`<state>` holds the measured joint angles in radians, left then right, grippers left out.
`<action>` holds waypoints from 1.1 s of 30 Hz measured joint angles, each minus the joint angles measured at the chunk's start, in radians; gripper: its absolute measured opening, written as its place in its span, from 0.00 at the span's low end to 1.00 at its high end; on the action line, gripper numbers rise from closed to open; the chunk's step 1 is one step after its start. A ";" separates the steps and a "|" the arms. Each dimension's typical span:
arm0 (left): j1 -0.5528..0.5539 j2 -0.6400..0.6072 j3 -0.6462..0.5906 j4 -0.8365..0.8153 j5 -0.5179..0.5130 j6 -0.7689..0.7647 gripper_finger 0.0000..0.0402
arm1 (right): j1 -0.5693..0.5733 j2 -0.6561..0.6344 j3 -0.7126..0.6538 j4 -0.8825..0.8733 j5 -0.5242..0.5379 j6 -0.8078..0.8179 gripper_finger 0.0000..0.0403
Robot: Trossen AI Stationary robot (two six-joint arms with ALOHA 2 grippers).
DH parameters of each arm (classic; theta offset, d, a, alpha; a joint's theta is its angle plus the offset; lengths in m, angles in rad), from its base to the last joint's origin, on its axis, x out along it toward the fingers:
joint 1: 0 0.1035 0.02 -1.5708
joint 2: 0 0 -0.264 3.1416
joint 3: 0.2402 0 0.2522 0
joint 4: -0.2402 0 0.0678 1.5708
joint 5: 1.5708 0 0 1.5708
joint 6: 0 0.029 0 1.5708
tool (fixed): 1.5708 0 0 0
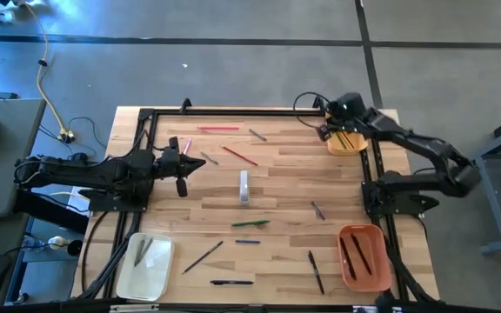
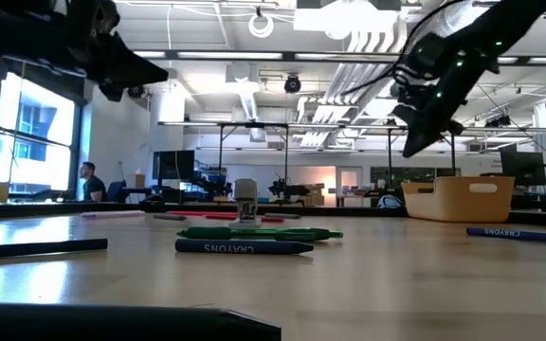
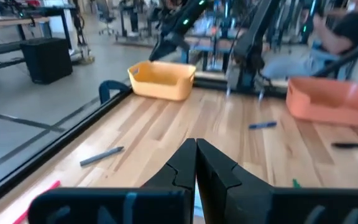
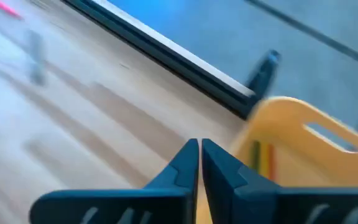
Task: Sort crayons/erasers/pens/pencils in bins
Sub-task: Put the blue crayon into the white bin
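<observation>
Three bins stand on the wooden table: a yellow one [image 1: 348, 141] at the far right with thin sticks inside [image 4: 263, 158], an orange one [image 1: 362, 256] at the near right holding two dark pens, and a cream one [image 1: 146, 265] at the near left. Red pencils [image 1: 219, 129] [image 1: 240, 156], a green stick [image 1: 250, 223], a blue crayon [image 2: 245, 246], black pens [image 1: 231, 282] [image 1: 317, 272] and a white eraser [image 1: 243, 187] lie loose. My right gripper [image 1: 324, 132] hangs shut and holds nothing, above the yellow bin's left edge. My left gripper [image 1: 200, 163] hovers shut and holds nothing at the table's left.
A black frame rail [image 1: 233, 111] runs along the table's far edge and down both sides. Grey sticks [image 1: 257, 135] [image 1: 317, 209] and a dark pen [image 1: 203, 256] lie scattered across the middle. A person sits in the room beyond the table [image 2: 90, 180].
</observation>
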<state>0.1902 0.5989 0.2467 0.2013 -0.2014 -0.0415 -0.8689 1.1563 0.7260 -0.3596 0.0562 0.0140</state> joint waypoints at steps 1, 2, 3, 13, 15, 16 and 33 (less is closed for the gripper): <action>0.000 0.020 0.021 -0.022 0.004 0.001 0.00 | 0.023 -0.037 -0.035 0.036 -0.007 0.016 0.03; 0.000 0.043 0.041 -0.047 0.009 0.001 0.00 | 0.050 -0.075 -0.068 0.071 -0.008 0.039 0.03; 0.000 0.067 0.061 -0.076 0.015 0.001 0.00 | 0.081 -0.111 -0.096 0.101 -0.009 0.059 0.02; 0.000 0.287 0.185 -0.192 0.114 0.020 0.00 | 0.520 -0.338 -0.178 0.079 0.155 0.280 0.00; 0.000 0.323 0.198 -0.202 0.127 0.020 0.00 | 0.627 -0.340 -0.178 0.061 0.227 0.338 0.00; 0.000 0.338 0.201 -0.201 0.137 0.019 0.00 | 0.678 -0.338 -0.178 0.042 0.261 0.375 0.00; -0.002 0.462 0.203 -0.063 0.173 -0.033 0.00 | 1.253 0.052 -0.056 -0.364 0.352 1.139 0.02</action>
<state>0.1879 1.0605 0.4492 0.1382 -0.0288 -0.0745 0.3840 1.2085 0.6698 -0.7239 0.4078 1.1527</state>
